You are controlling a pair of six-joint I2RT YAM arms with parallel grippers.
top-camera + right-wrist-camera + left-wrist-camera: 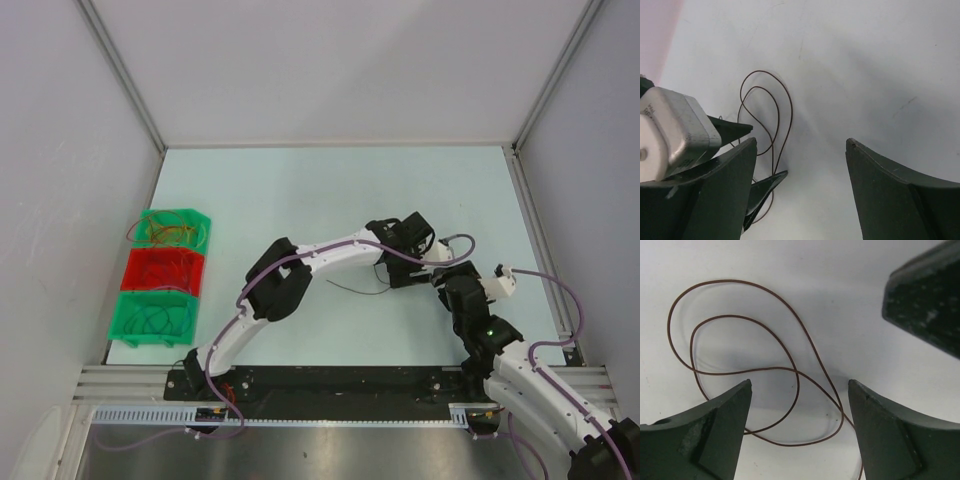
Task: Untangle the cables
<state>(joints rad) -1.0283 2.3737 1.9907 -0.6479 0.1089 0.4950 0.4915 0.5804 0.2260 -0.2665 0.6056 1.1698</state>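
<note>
One maroon cable (740,282) lies in loose loops on the white table. My left gripper (799,385) is open and hangs low over it, with part of the loops between its two fingers; no finger grips the wire. In the top view the cable (355,291) shows as a thin dark line beside the left gripper (400,265). My right gripper (801,142) is open and empty, just to the right of the cable (791,111), and close to the left gripper's fingers (765,185). In the top view the right gripper (455,290) sits beside the left one.
Three plastic bins stand in a row at the table's left edge: a green one (172,228) with orange-yellow wires, a red one (163,270) and a green one (155,317) with dark wires. The right gripper's finger (925,295) shows in the left wrist view.
</note>
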